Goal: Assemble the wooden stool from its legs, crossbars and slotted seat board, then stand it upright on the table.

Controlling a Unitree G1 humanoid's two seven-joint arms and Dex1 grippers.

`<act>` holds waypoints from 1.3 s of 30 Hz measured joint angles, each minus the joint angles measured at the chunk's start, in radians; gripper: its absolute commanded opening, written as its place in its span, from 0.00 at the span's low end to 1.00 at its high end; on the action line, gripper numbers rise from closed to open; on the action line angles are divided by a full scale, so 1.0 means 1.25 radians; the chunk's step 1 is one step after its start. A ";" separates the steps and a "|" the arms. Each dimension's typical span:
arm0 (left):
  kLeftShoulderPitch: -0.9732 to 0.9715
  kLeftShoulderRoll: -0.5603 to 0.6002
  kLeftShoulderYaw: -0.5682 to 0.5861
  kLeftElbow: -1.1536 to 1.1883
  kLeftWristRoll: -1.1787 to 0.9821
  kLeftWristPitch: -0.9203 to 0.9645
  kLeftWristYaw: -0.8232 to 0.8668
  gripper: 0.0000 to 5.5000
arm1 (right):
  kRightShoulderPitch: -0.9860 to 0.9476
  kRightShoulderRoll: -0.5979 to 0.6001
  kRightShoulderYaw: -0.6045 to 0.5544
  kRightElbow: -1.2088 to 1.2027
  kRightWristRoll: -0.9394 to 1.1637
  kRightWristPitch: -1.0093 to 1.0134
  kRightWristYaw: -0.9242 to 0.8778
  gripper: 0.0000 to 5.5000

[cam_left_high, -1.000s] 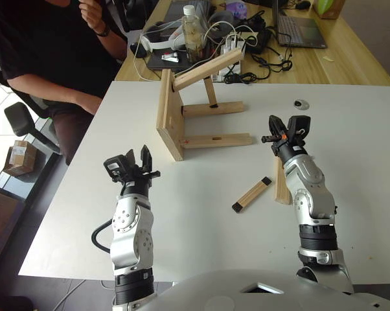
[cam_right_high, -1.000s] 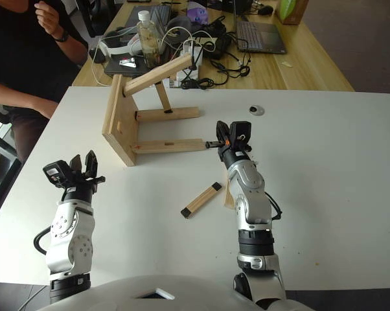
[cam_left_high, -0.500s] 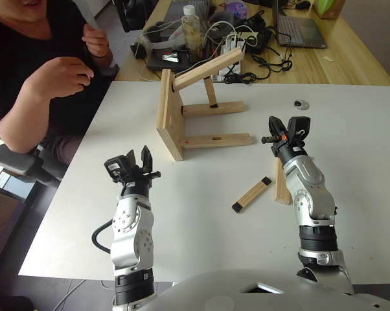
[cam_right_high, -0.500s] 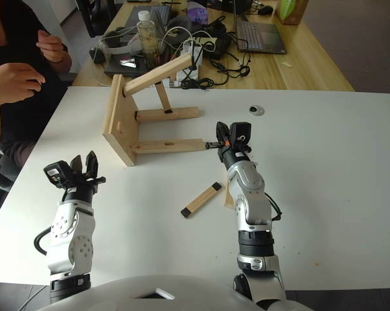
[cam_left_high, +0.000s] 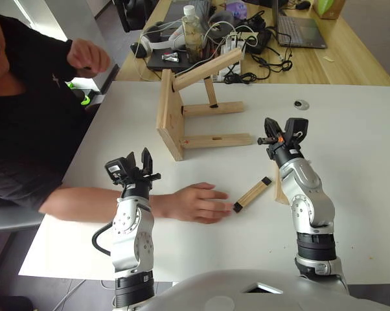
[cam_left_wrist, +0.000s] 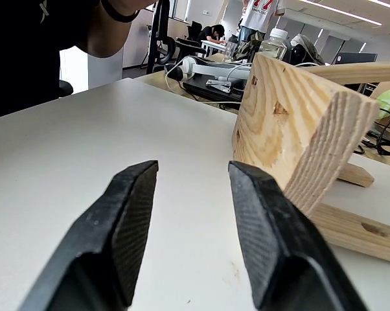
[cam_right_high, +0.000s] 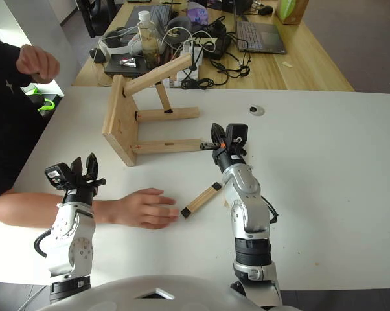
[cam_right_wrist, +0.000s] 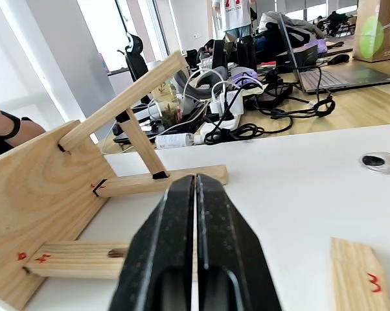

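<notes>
Right gripper (cam_right_wrist: 195,184), closed and empty, is the nearer one to the loose crossbar (cam_left_high: 252,194). The bar lies just near-left of it, its long axis running near-left to far-right. Left gripper (cam_left_wrist: 192,175) gapes empty, and a person's hand (cam_left_high: 195,203) rests at the bar's near end.

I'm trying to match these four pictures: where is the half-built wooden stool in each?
Left eye view: stool on its side, far middle of the table.
Right eye view: stool far, left of middle.
Left wrist view: seat board just beyond the open left tool.
Right wrist view: stool beyond the shut right tool.
Shared landmark: bottle on desk behind it.
</notes>
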 measured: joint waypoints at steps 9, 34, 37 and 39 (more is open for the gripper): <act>-0.001 0.000 -0.001 0.000 0.004 0.000 0.000 0.37 | 0.019 -0.063 0.033 0.025 -0.072 -0.151 0.035 0.24; -0.001 -0.003 -0.005 0.000 0.006 -0.012 0.003 0.37 | 0.022 -0.107 0.060 0.055 -0.106 -0.208 0.066 0.97; -0.001 -0.006 -0.006 0.000 0.006 -0.014 0.003 0.37 | 0.022 -0.108 0.060 0.056 -0.106 -0.208 0.067 0.97; -0.001 -0.006 -0.007 0.000 0.006 -0.015 0.003 0.37 | 0.022 -0.108 0.061 0.056 -0.106 -0.208 0.068 0.97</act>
